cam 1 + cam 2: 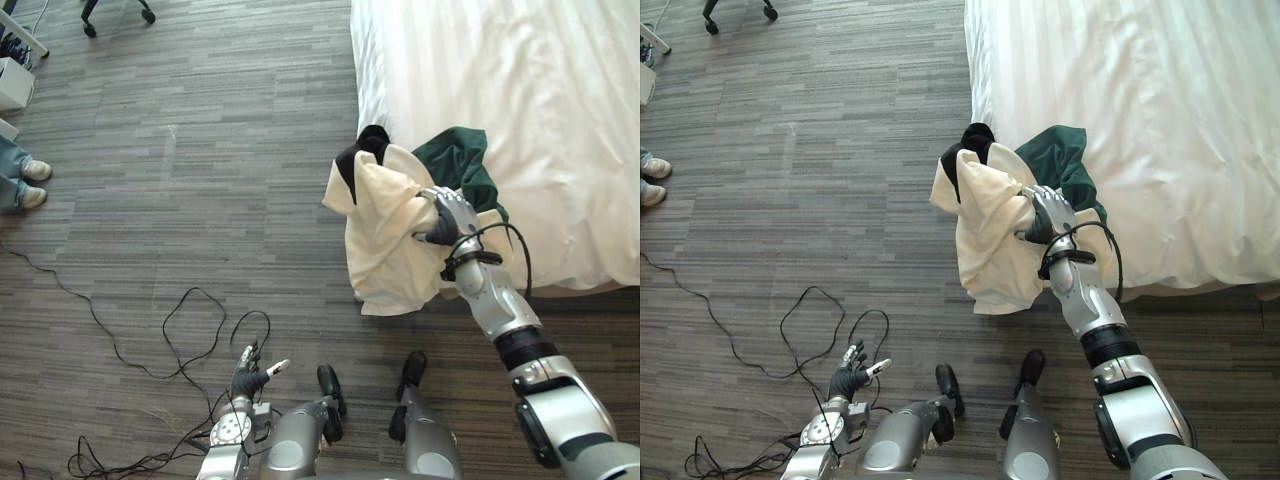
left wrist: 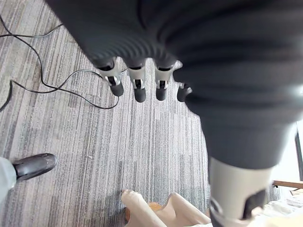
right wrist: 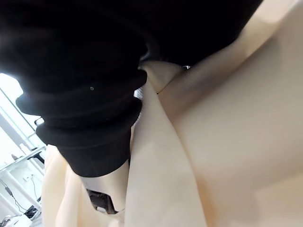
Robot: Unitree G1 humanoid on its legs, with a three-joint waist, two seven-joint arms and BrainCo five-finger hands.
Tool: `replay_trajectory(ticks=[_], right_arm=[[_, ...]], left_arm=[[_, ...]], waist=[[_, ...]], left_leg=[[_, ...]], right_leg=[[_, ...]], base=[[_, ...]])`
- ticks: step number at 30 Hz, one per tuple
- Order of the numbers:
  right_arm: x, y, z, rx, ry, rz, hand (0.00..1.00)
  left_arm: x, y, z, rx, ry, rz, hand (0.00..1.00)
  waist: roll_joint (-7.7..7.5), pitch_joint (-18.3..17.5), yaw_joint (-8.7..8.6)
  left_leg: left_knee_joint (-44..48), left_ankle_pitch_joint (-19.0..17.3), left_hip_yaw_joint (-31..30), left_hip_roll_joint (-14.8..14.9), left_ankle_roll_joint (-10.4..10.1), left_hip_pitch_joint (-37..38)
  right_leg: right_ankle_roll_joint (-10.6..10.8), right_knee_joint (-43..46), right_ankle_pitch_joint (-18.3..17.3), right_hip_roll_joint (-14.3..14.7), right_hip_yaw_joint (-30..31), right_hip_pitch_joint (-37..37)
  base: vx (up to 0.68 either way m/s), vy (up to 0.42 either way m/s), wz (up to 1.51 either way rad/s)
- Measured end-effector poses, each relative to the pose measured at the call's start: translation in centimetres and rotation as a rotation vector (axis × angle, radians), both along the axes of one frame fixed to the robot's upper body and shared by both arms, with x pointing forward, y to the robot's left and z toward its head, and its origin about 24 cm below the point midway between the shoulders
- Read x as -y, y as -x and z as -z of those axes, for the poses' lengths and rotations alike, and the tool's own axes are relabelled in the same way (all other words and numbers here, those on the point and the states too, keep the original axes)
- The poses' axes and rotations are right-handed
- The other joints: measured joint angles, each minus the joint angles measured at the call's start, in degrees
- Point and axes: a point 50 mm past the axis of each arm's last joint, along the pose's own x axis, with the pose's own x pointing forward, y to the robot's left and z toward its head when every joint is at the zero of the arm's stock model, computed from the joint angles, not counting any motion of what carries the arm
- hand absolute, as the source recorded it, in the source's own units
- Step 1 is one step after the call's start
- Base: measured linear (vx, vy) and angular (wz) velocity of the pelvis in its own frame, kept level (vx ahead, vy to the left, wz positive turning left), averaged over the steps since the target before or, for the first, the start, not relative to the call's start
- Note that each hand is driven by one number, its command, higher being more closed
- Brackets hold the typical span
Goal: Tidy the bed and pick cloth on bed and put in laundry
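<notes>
One cream cloth [image 1: 385, 238] hung off the bed [image 1: 520, 90] corner, clutched in the right hand [image 1: 447, 213], a green cloth [image 1: 455, 160] touching behind it. I reckoned it wanted lifting clear and high, so no tail dragged. The left hand [image 1: 248, 378] hung slack near the floor [image 1: 200, 150].

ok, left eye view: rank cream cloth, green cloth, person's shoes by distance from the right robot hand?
1. cream cloth, gripped by right robot hand.
2. green cloth, just beyond, on the bed.
3. person's shoes, far left edge.
</notes>
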Motion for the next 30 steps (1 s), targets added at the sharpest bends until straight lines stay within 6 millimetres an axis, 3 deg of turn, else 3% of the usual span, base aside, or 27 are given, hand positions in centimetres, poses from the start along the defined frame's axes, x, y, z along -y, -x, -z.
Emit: replay_trajectory(ticks=[4, 8, 10, 13, 18, 22, 26, 28, 30], right_arm=[[-0.8, 0.2, 1.1, -0.041, -0.096, 0.001, 1.0], [-1.3, 1.9, 3.7, -0.104, -0.341, 0.017, 1.0], [-1.7, 3.7, 6.6, -0.189, -0.503, 0.047, 1.0], [-2.4, 6.8, 11.0, -0.344, -0.653, 0.098, 1.0], [-2.3, 9.7, 14.2, -0.441, -0.901, 0.198, 1.0], [-1.4, 12.4, 16.4, -0.463, -1.209, 0.323, 1.0], [-1.0, 15.1, 18.7, -0.51, -1.345, 0.421, 1.0], [-0.9, 16.8, 20.2, -0.547, -1.387, 0.498, 1.0], [-0.8, 19.4, 21.8, -0.591, -1.443, 0.587, 1.0]], left_arm=[[0.1, -0.4, -0.2, 0.011, 0.0, 0.006, 0.0], [0.2, -0.6, -0.4, 0.023, 0.003, 0.008, 0.0], [0.0, -0.5, -0.5, 0.025, 0.0, 0.003, 0.0], [-0.1, -0.3, -0.5, 0.021, -0.002, 0.003, 0.0], [-0.7, 0.5, 0.0, -0.017, -0.005, -0.022, 0.0], [-1.6, 2.6, 1.3, -0.095, -0.009, -0.067, 0.0], [-2.2, 5.1, 3.5, -0.233, 0.005, -0.113, 0.0], [-2.5, 6.9, 4.8, -0.328, 0.015, -0.151, 0.0], [-2.7, 8.5, 5.8, -0.408, 0.034, -0.195, 0.0]], waist=[[-0.12, 0.1, 0.13], [-0.72, -0.18, -0.07], [-2.42, -1.17, -1.15], [-4.84, -2.77, -1.23], [-5.51, -5.15, -1.33], [-5.73, -7.6, -1.36], [-6.04, -7.91, -1.69], [-6.26, -8.2, -2.76], [-7.01, -9.05, -3.2]], left_leg=[[-1.91, 0.84, -0.17, -0.08, 0.3, 1.8], [-3.61, 1.18, -1.03, -0.31, 0.51, 4.4], [-4.14, 1.17, -2.38, -0.36, 0.51, 5.94], [-4.91, 1.18, -2.94, -0.41, 0.49, 7.67], [-5.06, 1.16, -2.89, -0.85, 0.48, 10.66], [-5.57, 1.1, -2.37, -0.81, 0.37, 13.16], [-5.91, 0.91, -2.54, -0.76, 0.17, 14.9], [-6.88, 0.84, -3.87, -0.62, 0.31, 15.56], [-6.93, 0.76, -6.97, -0.34, 0.35, 14.29]], right_leg=[[0.02, -0.05, -0.04, 0.28, -0.28, 1.18], [0.72, -0.31, -0.64, 0.43, -1.16, 3.62], [0.83, -0.67, -1.27, 0.51, -2.51, 5.94], [0.94, -1.44, -1.41, 0.72, -3.37, 8.21], [1.01, -1.42, -1.46, 0.17, -3.39, 11.34], [1.41, -0.45, -1.74, 0.08, -3.13, 12.9], [1.91, 3.56, -3.94, -0.47, -2.74, 12.67], [2.05, 7.02, -5.83, -0.32, -1.05, 12.32], [1.67, 11.75, -8.25, 0.22, 9.45, 9.88]], base=[[-0.03, -0.002, 0.02], [0.03, 0.009, 0.1], [0.1, 0.008, 0.29], [0.11, 0.013, 0.18], [0.05, 0.019, 0.05], [-0.01, -0.003, -0.04], [-0.09, -0.007, -0.02], [-0.13, -0.014, 0.2], [-0.11, 0.014, 0.49]])
